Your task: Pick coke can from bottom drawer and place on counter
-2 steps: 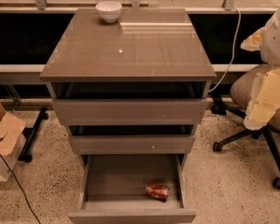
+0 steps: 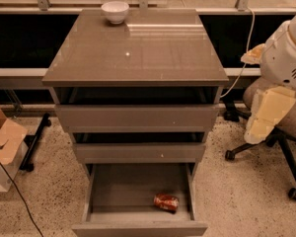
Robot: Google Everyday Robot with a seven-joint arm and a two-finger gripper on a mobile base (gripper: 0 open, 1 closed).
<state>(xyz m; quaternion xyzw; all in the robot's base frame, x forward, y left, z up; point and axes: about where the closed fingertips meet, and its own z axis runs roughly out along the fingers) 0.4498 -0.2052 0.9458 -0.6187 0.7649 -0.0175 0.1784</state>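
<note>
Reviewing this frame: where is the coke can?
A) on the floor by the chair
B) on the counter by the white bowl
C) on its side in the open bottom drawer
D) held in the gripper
C: the coke can lies on its side near the front right of the open bottom drawer; the gripper hangs right of the cabinet, apart from it.

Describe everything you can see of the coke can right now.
The coke can is small and red-orange with pale markings. It looks like metal, and its body is dented and uneven. It lies on its side on the floor of the open bottom drawer, in the front right part near the front wall. Nothing else touches it. The gripper is far off near the right edge of the view, well above the can.
</note>
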